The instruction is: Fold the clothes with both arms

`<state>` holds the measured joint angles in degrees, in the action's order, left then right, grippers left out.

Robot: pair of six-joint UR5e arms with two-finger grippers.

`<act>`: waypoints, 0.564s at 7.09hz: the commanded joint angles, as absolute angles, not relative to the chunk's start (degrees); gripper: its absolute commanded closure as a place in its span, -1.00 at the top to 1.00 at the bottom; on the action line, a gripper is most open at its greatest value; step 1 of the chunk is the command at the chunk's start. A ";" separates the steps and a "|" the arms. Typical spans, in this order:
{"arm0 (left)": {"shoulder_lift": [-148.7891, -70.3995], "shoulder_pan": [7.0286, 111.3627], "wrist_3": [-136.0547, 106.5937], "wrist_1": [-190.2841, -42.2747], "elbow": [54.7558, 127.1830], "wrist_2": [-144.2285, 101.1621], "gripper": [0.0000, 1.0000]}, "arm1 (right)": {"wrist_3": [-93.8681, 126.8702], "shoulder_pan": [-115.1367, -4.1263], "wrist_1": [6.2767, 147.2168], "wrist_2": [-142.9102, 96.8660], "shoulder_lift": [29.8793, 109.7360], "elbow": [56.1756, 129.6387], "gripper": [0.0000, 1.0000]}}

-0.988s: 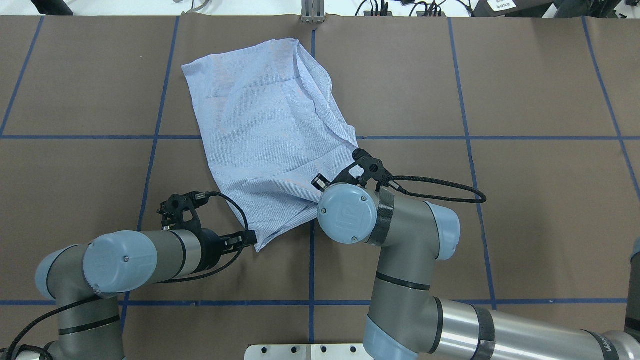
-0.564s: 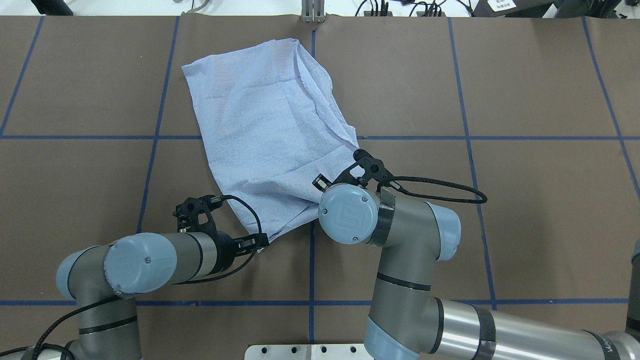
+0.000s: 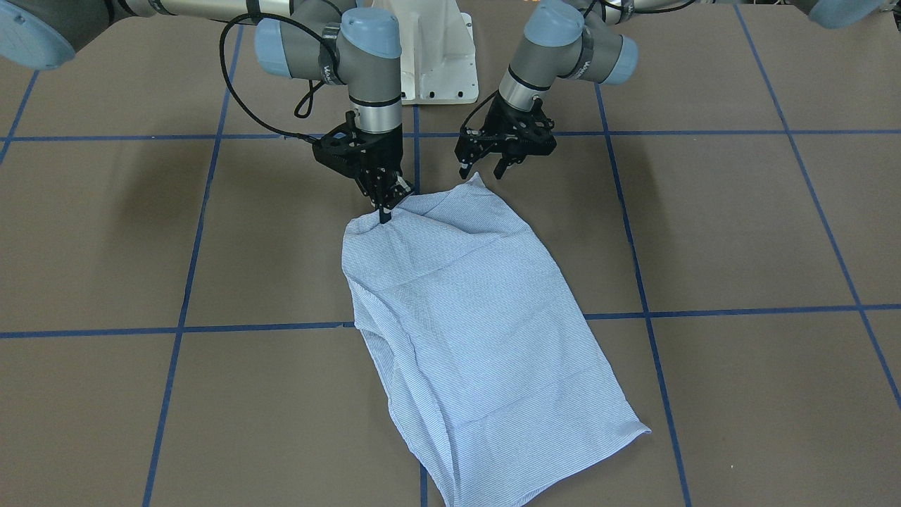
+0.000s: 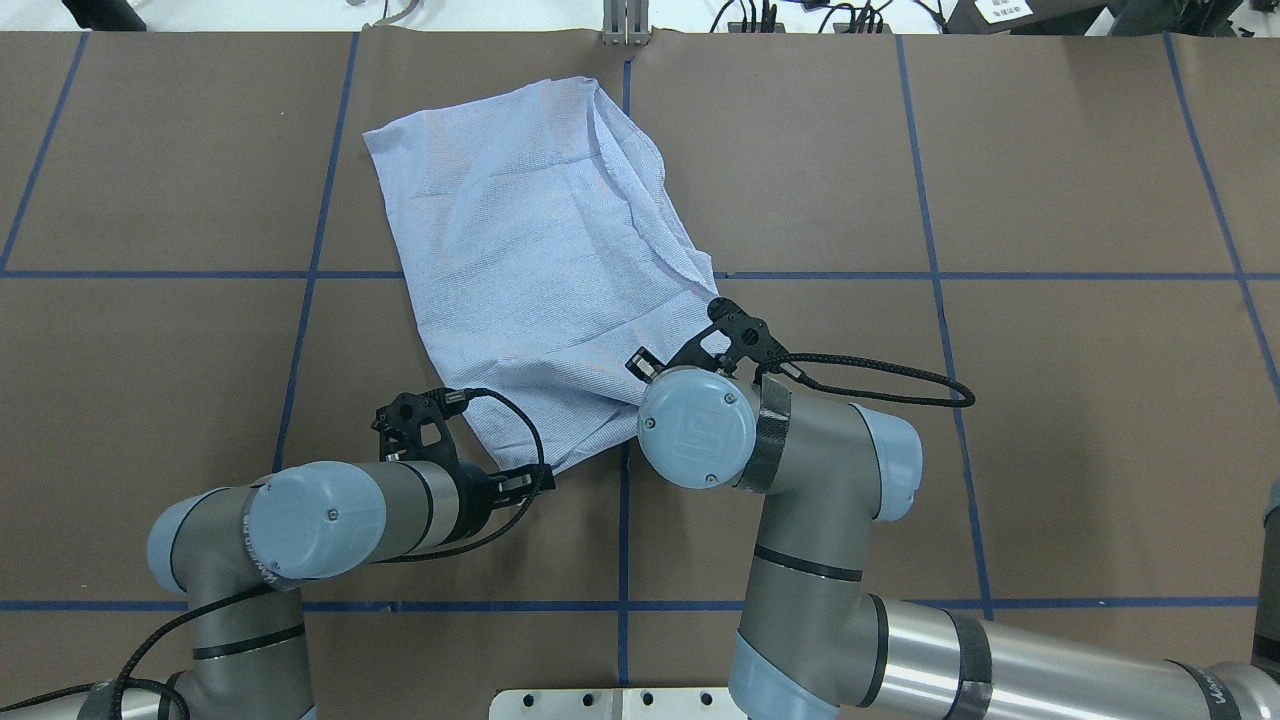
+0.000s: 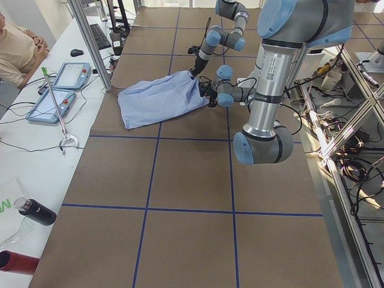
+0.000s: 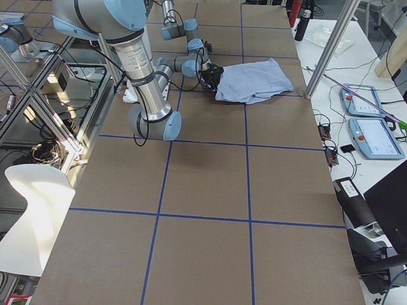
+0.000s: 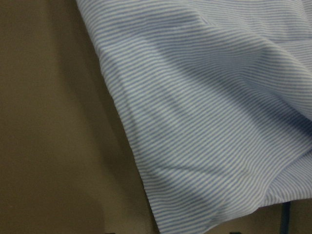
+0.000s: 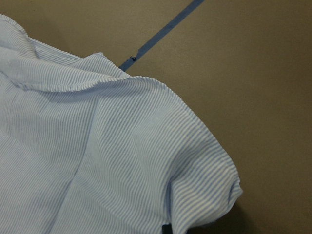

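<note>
Your left hand hovers open over one near corner of the shirt, spread on the counter; drop straight, pinch both layers. Your right hand is clamped on the other corner; lift evenly.

You see the shirt lying folded flat on the brown bench, across the blue tape lines. The right tool points down, pinched on 1 of the 2 corners nearest the robot. The left tool hangs spread just above the other corner.
</note>
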<state>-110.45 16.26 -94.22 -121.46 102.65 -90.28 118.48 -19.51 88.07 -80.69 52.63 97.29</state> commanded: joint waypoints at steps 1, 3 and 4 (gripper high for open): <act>-111.53 16.26 -94.31 -121.46 101.51 -90.26 0.31 | 118.48 -19.51 88.07 -80.68 52.56 97.29 -1.00; -111.62 16.26 -94.31 -121.55 101.34 -90.26 -0.36 | 118.48 -19.51 88.07 -80.68 52.65 97.47 -1.00; -111.62 16.26 -94.31 -121.55 101.42 -90.26 -0.83 | 118.48 -19.51 88.07 -80.68 52.65 97.64 -1.00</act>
